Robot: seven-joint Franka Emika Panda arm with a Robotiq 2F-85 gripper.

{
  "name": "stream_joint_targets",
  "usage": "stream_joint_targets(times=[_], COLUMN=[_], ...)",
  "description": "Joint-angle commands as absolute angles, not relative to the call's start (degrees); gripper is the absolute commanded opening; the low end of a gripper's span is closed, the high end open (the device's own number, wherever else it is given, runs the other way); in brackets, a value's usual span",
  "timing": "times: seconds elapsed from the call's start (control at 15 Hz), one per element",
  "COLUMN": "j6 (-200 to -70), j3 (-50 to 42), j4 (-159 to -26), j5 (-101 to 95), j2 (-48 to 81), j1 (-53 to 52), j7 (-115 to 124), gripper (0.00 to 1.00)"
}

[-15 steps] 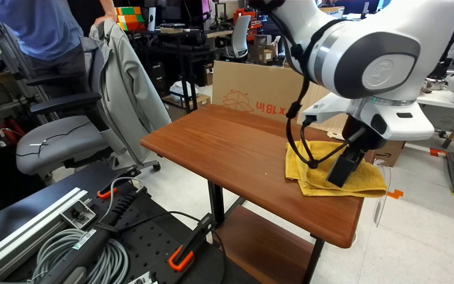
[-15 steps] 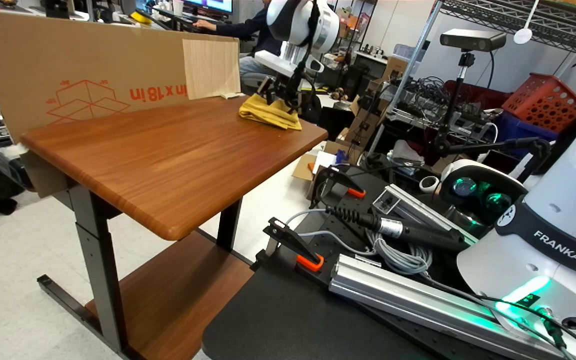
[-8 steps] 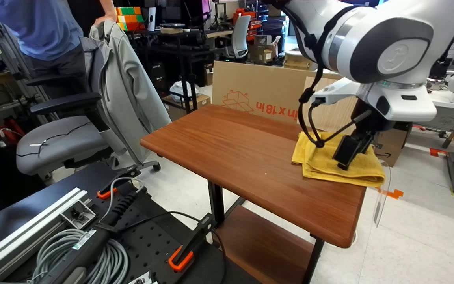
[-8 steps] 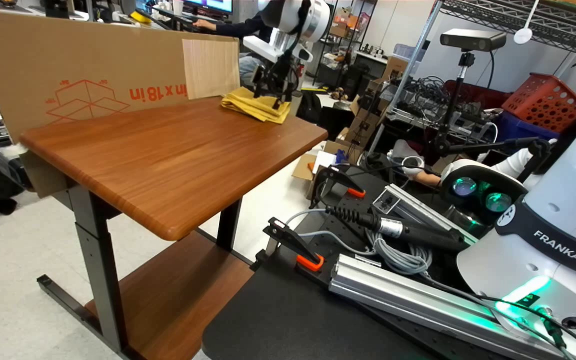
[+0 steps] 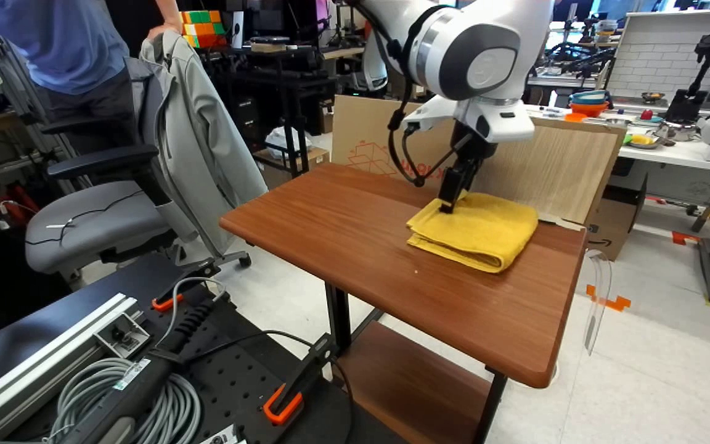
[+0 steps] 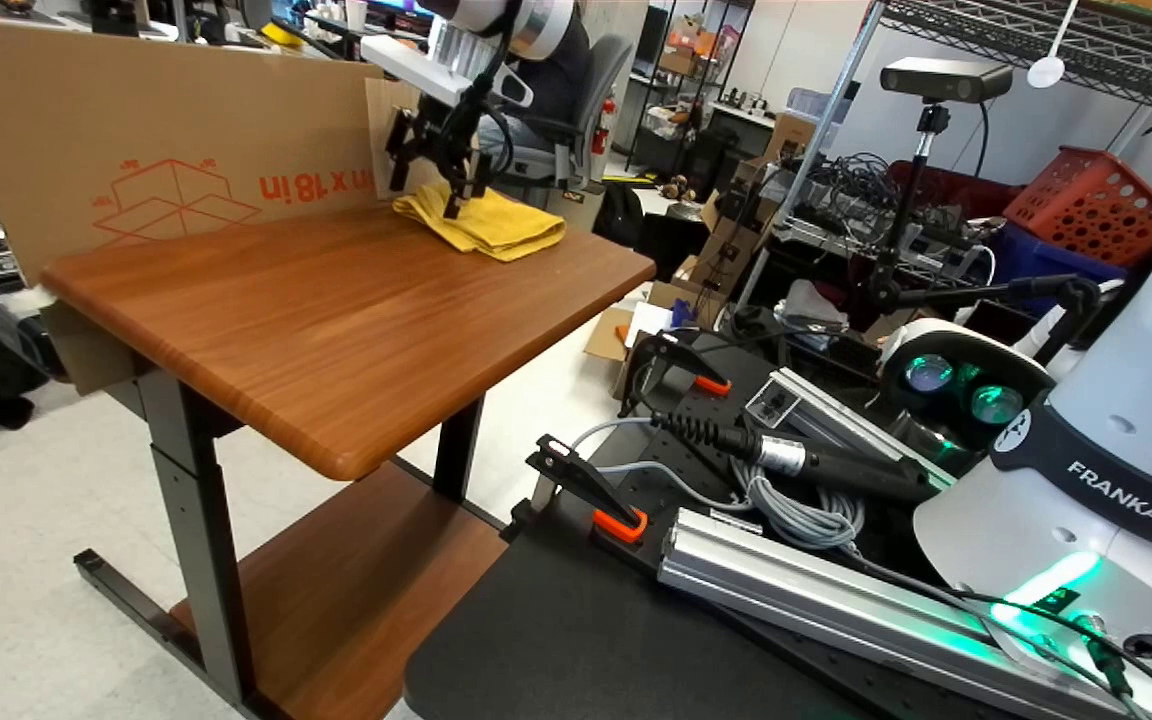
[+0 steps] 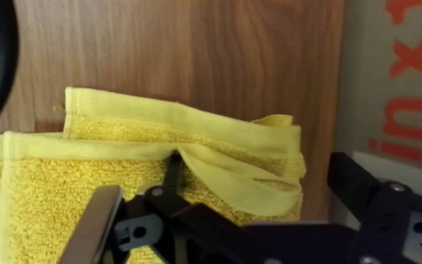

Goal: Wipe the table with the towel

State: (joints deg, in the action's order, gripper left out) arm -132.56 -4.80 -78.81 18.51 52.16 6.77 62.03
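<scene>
The yellow towel (image 5: 484, 231) lies folded on the reddish-brown table (image 5: 342, 222), near its far end by the cardboard. It also shows in an exterior view (image 6: 511, 228) and the wrist view (image 7: 60, 190). My gripper (image 6: 426, 200) points down over one edge of the towel, its fingers wide apart. In the wrist view the gripper (image 7: 256, 156) has one fingertip against the towel's hemmed edge, where the hem is folded back. The other finger is beyond the towel's side, near the table edge. Nothing is clamped between the fingers. Exact fingertip contact is partly hidden.
A cardboard sheet (image 6: 186, 130) stands along the table's back edge, with a pale plywood board (image 5: 552, 172) beside it. A black bench (image 5: 238, 370) with clamps and cables stands near the table. A chair with a grey jacket (image 5: 198, 123) is at the table's other end.
The arm has moved towards the cardboard side and away from the table's end. The towel has shifted and turned with it. The gripper now sits at the towel's edge rather than over its middle.
</scene>
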Motion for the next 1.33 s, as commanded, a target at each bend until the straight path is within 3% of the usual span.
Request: stream_joint_targets(times=[0.0,0.6,1.07,1.2,1.27], j6=[-133.12,-135.34,-147.70,-150.28,-146.98], j3=[-3.39,-2.79,0.64,2.04,0.37], j4=[-88.23,-107.80,-126.11,-129.04,-123.33], j5=[18.95,18.05,19.12,19.51,18.91], j2=[47.70,37.00,27.12,25.50,29.14], j1=[7.11,4.52,-3.38,-5.15,-4.43], j7=[54.95,39.62,29.75,29.17,31.01], gripper=[1.00,1.00,1.00,1.00,1.00])
